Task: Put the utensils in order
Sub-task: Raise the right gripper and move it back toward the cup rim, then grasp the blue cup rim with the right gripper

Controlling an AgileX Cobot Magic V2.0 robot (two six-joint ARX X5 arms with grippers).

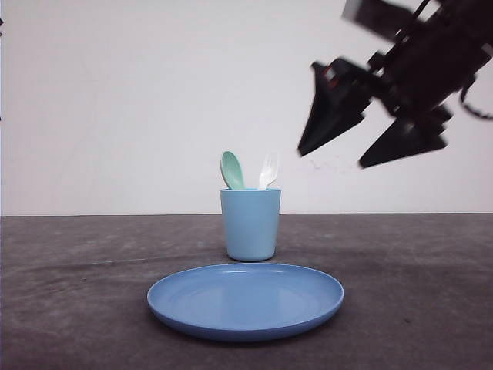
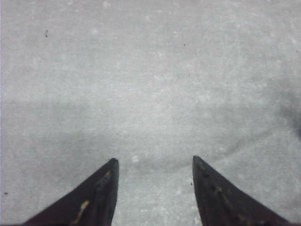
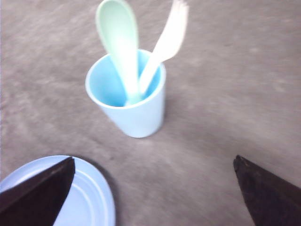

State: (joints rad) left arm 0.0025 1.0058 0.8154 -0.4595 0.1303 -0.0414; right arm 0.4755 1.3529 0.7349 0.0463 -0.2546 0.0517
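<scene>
While the right gripper [image 1: 330, 158] hangs in the air with its jaws spread wide and empty, the left gripper [image 2: 155, 162] is also parted over bare table [image 2: 150, 70]. Below, the mint-green spoon [image 1: 232, 170] and white fork [image 1: 268, 170] stand upright inside the light blue cup [image 1: 250, 225], behind the blue plate [image 1: 245, 300].

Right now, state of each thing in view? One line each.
spoon: standing in the cup, bowl end up.
fork: standing in the cup, tines up.
cup: upright on the table, behind the plate.
plate: flat on the table, nothing on it.
right tool: open, raised, holding nothing.
left tool: open, holding nothing.
</scene>
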